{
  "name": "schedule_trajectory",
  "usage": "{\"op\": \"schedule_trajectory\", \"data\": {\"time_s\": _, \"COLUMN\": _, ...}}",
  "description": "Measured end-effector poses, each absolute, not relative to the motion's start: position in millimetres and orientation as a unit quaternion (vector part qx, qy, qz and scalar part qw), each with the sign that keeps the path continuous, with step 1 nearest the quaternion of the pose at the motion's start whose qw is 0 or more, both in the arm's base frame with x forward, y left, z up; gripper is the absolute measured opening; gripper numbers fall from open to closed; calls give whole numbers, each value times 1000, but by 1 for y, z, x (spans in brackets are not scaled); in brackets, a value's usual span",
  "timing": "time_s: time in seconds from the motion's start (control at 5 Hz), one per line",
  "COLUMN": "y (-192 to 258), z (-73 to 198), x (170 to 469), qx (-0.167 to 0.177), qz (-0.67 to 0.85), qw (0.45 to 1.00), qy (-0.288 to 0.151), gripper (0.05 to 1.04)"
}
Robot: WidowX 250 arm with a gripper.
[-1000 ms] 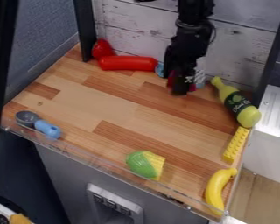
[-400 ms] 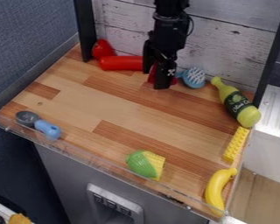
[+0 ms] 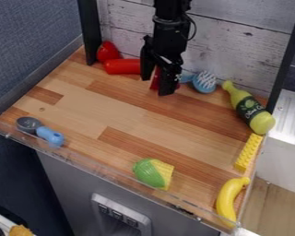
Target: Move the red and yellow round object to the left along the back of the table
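Wooden counter (image 3: 113,110), one; toy corn (image 3: 153,174); right of corn, banana (image 3: 230,198), yellow brick (image 3: 248,152); behind-right, green bottle (image 3: 250,109), blue brush (image 3: 204,82); behind-left, red toy (image 3: 121,66); left, blue-handled scoop (image 3: 50,135)

The black arm (image 3: 169,34) hangs from above (its claw (image 3: 156,86) pointing down).

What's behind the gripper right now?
Parts of a dark red object show behind the gripper, and a long red toy runs in behind it. The object's middle and the toy's end are covered.
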State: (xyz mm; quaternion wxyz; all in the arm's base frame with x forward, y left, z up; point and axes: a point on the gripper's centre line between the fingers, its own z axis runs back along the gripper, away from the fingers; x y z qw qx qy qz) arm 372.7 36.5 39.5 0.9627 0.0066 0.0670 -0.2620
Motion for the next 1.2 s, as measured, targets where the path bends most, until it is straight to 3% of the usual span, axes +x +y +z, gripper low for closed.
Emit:
{"op": "schedule_trajectory", "data": {"time_s": 0.2, "y": 37, "z": 40, "x": 378, "qx": 11, "qz": -281, "qw": 958, "qy": 54, "gripper": 997}}
{"op": "schedule_trajectory", "data": {"time_s": 0.6, "y": 33, "z": 14, "x": 387, "qx": 9, "qz": -375, "qw": 926, "qy": 49, "gripper": 996}}
{"op": "schedule_trajectory", "data": {"time_s": 0.8, "y": 28, "z": 12, "x": 392, "qx": 15, "qz": -399, "qw": 916, "qy": 42, "gripper": 954}}
{"op": "schedule_trajectory", "data": {"time_s": 1.2, "y": 23, "z": 11, "x": 397, "qx": 17, "qz": -360, "qw": 932, "qy": 34, "gripper": 908}}
